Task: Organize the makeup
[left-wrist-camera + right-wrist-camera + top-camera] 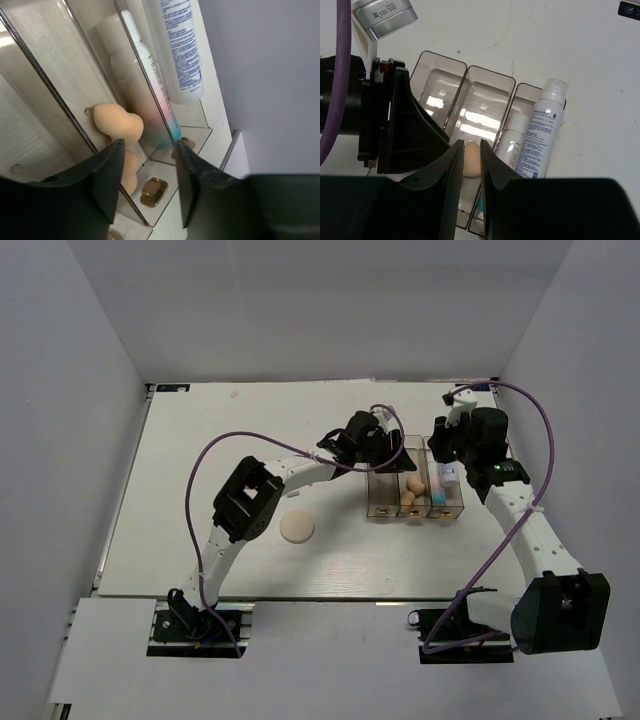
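The clear organizer [372, 502] holds two peach sponges [412, 490] in its middle compartment and the pink-white-blue bottle [444, 486] beside a white spray can [542, 127] in its right one. The round beige puff [297, 527] lies on the table to the left. My left gripper [383, 450] is open and empty above the organizer's far left end; its wrist view [148, 145] shows the sponges [117, 122] and the bottle [147, 90]. My right gripper [441, 453] hovers over the far right end with its jaws slightly apart [471, 143]. One sponge [472, 162] shows through the gap. The orange tube and the compact are out of view.
The organizer's left compartment [432, 80] looks bare where it shows. The two grippers are close together above the organizer. White walls enclose the table on three sides. Purple cables loop over both arms.
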{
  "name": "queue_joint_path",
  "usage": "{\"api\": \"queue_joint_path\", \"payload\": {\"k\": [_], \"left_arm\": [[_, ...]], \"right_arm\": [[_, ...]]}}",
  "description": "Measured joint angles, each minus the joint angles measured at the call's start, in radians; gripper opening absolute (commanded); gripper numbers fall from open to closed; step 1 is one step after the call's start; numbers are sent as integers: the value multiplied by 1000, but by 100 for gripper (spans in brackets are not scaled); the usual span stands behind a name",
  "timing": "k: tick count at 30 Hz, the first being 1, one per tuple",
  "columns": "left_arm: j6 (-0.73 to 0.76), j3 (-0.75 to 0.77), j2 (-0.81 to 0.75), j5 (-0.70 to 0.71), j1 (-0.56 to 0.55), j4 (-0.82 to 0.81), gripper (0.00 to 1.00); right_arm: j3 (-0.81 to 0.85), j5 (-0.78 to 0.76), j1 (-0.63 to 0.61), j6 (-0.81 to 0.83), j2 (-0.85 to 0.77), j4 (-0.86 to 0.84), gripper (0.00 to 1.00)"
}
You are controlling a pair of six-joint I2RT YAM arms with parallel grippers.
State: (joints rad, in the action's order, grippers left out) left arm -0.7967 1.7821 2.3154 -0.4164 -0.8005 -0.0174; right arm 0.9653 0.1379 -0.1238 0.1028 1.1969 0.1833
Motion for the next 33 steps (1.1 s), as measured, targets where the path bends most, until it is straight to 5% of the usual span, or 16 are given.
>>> {"api": "queue_joint_path", "payload": {"k": [3,9,15,16,19,20,22,24,33], "left_arm": [[-1,-26,-39,20,6,-7,49],[16,-142,-219,101,33,0,18],[30,-458,-561,215,103,37,12],[30,-517,-623,237,117,50,14],[27,-694,-805,328,156,117,40],[23,-758,-872,364,166,149,58],[15,-850,-985,429,177,217,71],[-13,-940,-1112,487,181,288,77],[-198,-1149,-1613,702,182,569,80]], "right_arm": [[0,36,0,3,-19,0,23],[0,222,0,54,-45,0,14],[7,529,-68,203,63,99,40],[8,549,-100,221,97,111,45],[9,574,-211,246,198,132,55],[16,577,-257,245,239,135,56],[42,570,-319,232,311,137,60],[96,557,-382,195,402,140,62],[375,456,-534,58,749,149,69]]}}
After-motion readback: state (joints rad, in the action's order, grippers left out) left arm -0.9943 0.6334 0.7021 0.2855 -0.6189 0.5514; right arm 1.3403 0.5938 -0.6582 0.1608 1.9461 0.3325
